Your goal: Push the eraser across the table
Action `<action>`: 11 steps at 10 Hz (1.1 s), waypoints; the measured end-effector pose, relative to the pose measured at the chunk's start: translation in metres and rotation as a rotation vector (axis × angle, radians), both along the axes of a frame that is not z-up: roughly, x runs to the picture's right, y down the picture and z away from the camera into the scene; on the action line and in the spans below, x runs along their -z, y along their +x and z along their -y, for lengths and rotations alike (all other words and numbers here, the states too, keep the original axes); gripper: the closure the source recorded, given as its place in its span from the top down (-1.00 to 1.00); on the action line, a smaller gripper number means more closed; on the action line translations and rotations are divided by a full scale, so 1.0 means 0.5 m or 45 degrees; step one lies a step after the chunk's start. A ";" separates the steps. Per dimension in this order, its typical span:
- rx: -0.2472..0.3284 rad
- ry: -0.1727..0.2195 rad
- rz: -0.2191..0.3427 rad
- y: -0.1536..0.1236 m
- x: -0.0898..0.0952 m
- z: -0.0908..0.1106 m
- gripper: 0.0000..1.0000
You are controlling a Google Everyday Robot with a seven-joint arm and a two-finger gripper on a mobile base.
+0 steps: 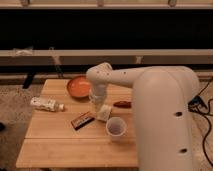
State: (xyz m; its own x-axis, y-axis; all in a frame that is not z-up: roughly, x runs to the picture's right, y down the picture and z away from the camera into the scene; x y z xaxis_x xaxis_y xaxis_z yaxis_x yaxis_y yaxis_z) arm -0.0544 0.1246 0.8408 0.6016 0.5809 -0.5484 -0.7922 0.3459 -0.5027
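The eraser [82,120] is a small flat dark brown bar with tan markings, lying at an angle near the middle of the light wooden table [60,145]. My gripper [97,107] hangs from the big white arm [150,100] and points down at the table just right of the eraser, next to the pale beige flat block [105,113]. It stands close to the eraser's right end.
An orange bowl [79,86] sits at the table's back. A white plastic bottle [46,104] lies at the left edge. A white cup [116,127] stands right of the eraser. A small reddish-brown oblong thing [122,104] lies behind the cup.
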 end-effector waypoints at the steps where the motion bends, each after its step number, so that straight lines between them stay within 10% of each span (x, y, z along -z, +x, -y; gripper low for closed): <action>1: 0.009 -0.001 0.004 -0.009 -0.006 -0.005 -1.00; 11: 0.082 -0.051 -0.018 -0.029 -0.085 -0.055 -1.00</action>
State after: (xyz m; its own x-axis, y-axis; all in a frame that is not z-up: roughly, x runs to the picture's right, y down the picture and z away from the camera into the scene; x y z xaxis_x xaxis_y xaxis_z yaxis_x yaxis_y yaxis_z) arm -0.0687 0.1522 0.8832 0.6294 0.5187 -0.5787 -0.7758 0.3765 -0.5063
